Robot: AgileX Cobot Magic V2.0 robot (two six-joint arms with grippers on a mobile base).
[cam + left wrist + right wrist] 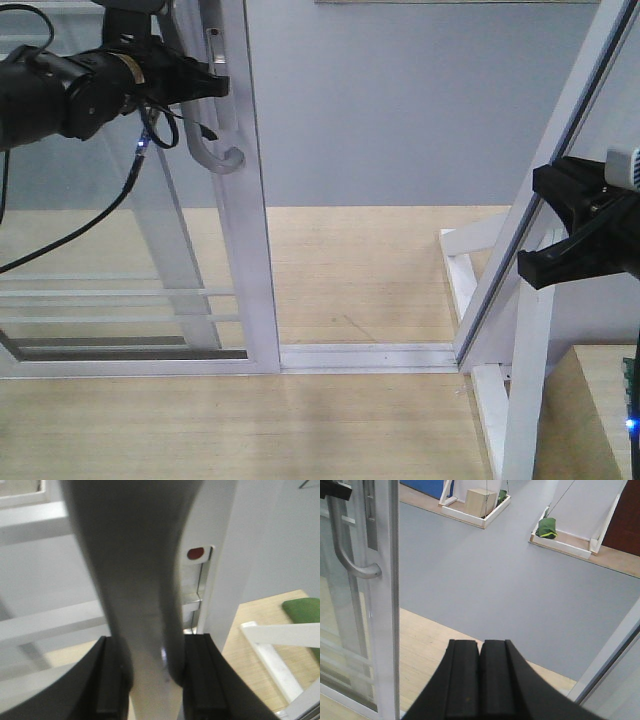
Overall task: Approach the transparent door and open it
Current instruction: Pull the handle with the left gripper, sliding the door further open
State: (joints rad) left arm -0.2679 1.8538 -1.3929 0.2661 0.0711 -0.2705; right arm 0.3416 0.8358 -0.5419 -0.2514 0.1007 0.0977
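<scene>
The transparent door [247, 260] stands at the left, clear glass in a glossy white frame with thin white bars low down. Its curved silver-grey handle [214, 110] runs down the right stile. My left gripper [207, 82] is shut on the upper part of that handle. In the left wrist view the handle [142, 580] fills the space between the black fingers [107, 680], with my left gripper [155, 647] clamped round it. My right gripper [481, 652] is shut on nothing and hangs apart at the right [560, 230]. From the right wrist the door stile [386, 605] and handle [347, 555] show at the left.
A floor track [370, 356] runs from the door's stile to a slanted white frame edge [545, 200]; the gap between them opens onto grey floor. A white wooden support frame [520, 390] stands at the right. Far off lie a cardboard box [481, 502] and a green bag [547, 528].
</scene>
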